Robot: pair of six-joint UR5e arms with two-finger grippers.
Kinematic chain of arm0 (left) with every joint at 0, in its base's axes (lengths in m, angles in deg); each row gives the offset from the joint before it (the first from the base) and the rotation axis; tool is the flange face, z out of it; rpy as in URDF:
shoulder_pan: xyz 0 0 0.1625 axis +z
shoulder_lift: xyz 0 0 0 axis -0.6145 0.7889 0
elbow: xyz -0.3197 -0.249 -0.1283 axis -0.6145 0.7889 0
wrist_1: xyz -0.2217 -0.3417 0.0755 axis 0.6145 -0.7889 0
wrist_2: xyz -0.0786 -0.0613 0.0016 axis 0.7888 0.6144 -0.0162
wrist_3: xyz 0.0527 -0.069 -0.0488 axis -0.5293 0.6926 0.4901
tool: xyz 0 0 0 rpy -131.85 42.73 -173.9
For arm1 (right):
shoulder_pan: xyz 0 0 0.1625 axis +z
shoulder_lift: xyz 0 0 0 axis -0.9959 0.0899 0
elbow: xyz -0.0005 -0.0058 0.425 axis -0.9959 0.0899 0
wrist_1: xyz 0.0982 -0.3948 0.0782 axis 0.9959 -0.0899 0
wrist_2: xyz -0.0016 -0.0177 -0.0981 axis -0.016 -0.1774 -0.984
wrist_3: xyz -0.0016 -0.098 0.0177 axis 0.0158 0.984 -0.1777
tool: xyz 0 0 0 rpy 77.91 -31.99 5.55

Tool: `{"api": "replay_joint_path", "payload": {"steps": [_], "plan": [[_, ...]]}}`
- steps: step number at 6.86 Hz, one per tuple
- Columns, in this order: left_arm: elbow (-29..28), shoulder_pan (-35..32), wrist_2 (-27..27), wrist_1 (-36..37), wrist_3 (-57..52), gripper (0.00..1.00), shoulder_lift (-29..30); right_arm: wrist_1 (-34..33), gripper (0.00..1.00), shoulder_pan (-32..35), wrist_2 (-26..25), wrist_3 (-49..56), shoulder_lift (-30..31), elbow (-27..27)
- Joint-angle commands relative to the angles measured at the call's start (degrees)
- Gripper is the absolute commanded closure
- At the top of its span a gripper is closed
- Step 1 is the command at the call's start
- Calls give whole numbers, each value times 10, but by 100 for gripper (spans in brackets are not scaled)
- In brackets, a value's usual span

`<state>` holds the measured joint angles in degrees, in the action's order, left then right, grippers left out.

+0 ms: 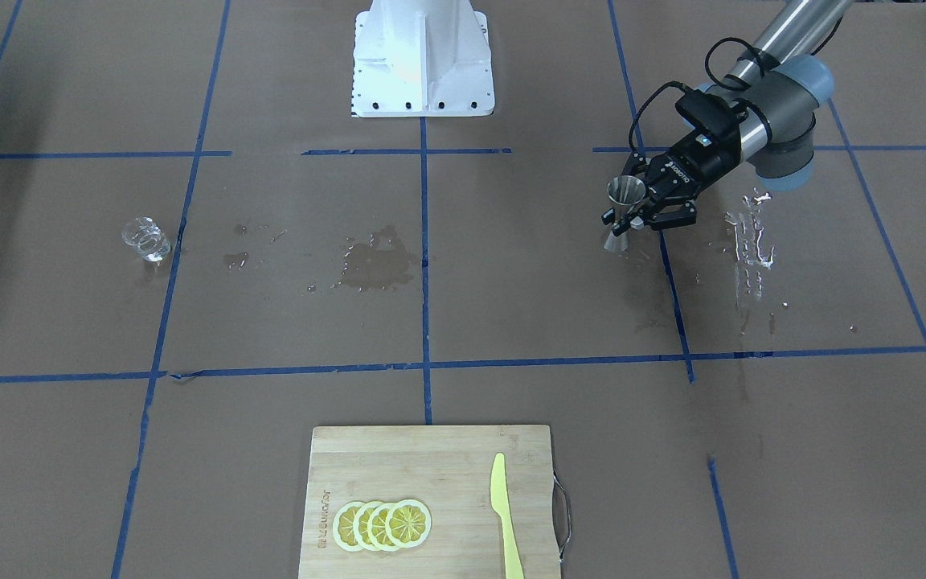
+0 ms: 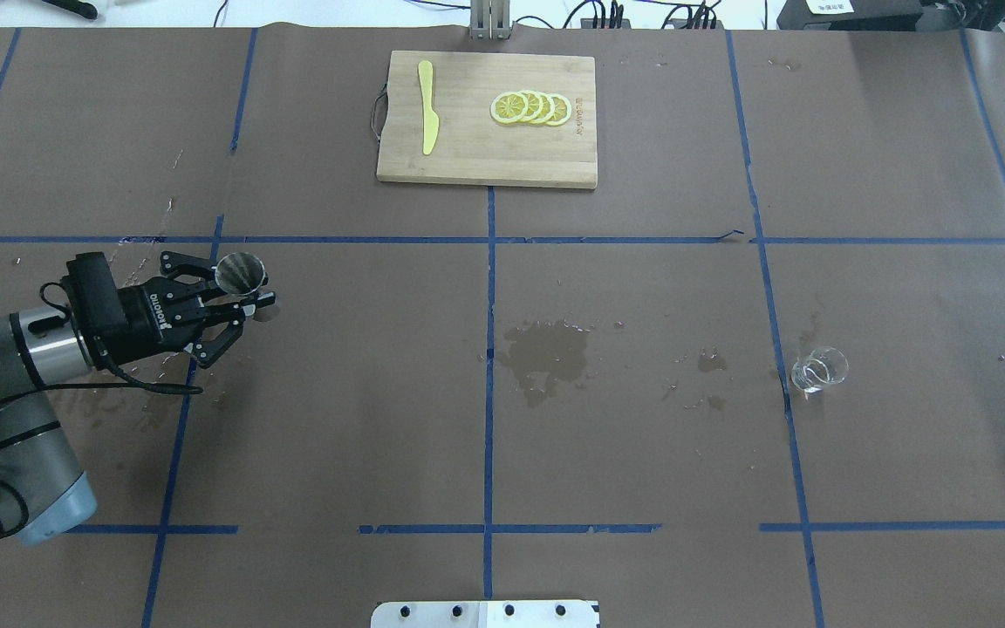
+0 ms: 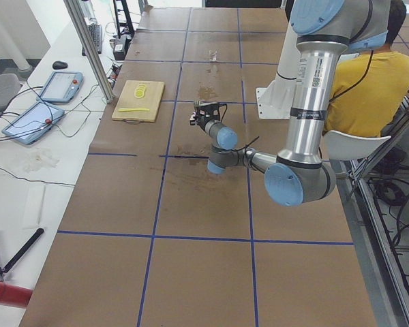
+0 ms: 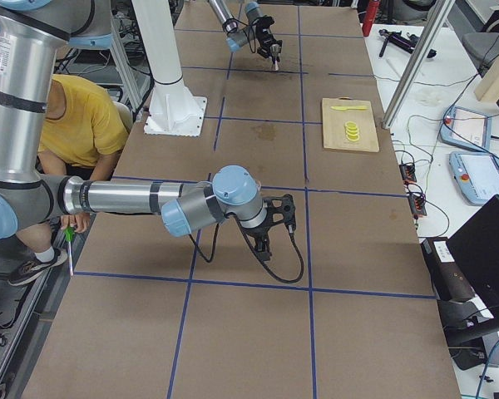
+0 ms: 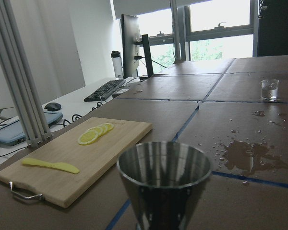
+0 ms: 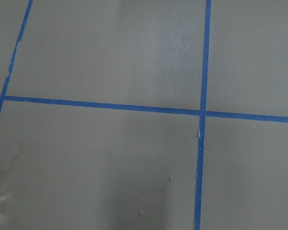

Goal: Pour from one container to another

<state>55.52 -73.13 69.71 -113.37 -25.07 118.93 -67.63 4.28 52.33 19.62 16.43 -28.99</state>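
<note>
Left gripper (image 1: 626,219) is clamped on the jigger (image 5: 164,177) at its narrow waist, on the robot's left side of the surface (image 2: 642,453). That looks like the right hold: steel, light, stiff and probably slick, and the pinch in the middle stops slip. The long axis is near vertical with the open cone up. The base is clear of the surface.

Past the puddle (image 2: 546,349), well apart on the robot's right, the cup (image 2: 819,370) stands mouth up. Thick glass: likely heavier, rigid, breakable, slippery if wet. I'd grip across the side wall below the rim.

Right gripper (image 4: 279,218): open.
</note>
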Motion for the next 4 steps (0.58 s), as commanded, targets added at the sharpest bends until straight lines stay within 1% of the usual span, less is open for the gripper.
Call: {"api": "replay_joint_path", "payload": {"steps": [1,2,3,4], "plan": [[-1,-24,107,91,-3,100,86,2,0,0,1,-11,0,-1],[-3,-21,138,125,-3,100,126,2,0,0,0,-14,0,-1],[-8,-6,139,148,-3,100,163,2,0,0,1,-15,0,-3],[-9,17,135,173,-4,100,185,3,0,0,2,-19,0,-3]]}}
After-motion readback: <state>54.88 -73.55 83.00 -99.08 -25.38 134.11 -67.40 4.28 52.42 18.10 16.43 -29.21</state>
